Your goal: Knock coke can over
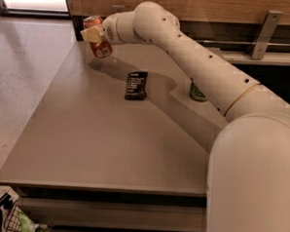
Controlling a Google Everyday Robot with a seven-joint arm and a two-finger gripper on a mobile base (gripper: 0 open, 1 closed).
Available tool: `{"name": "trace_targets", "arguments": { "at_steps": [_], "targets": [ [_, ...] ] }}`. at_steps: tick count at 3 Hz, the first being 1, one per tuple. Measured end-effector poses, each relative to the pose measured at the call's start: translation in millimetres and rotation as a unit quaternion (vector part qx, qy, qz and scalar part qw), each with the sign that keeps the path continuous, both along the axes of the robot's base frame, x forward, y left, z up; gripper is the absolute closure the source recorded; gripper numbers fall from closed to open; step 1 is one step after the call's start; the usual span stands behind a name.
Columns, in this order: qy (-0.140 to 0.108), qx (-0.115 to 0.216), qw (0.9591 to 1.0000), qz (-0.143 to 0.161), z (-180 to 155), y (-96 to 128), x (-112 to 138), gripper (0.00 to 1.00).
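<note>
At the counter's far left corner the gripper holds the leaning coke can, jaws shut on it; lifting seems under way, and the next move calls for raising it further.

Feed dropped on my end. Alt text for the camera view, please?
The robot's claw is at the red coke can, which leans tilted at the far left corner of the grey table. A black packet lies flat mid-table, and a green can stands on the right, mostly hidden behind the arm.
</note>
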State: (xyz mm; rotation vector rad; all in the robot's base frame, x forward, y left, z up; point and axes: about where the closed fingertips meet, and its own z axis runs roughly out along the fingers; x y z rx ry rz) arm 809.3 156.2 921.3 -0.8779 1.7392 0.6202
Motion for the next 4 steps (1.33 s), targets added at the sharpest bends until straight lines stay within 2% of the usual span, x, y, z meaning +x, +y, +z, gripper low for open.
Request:
{"name": "trace_targets", "arguments": {
  "at_steps": [1, 2, 3, 4],
  "targets": [
    [0.042, -0.081, 0.9958, 0.005, 4, -8, -19, 1.00],
    [0.071, -0.136, 0.9881, 0.004, -2, -12, -28, 1.00],
    [0.103, -0.192, 0.9760, -0.003, -18, -15, -27, 1.00],
    [0.131, -0.242, 0.9614, -0.005, -36, -18, -24, 1.00]
  ]
}}
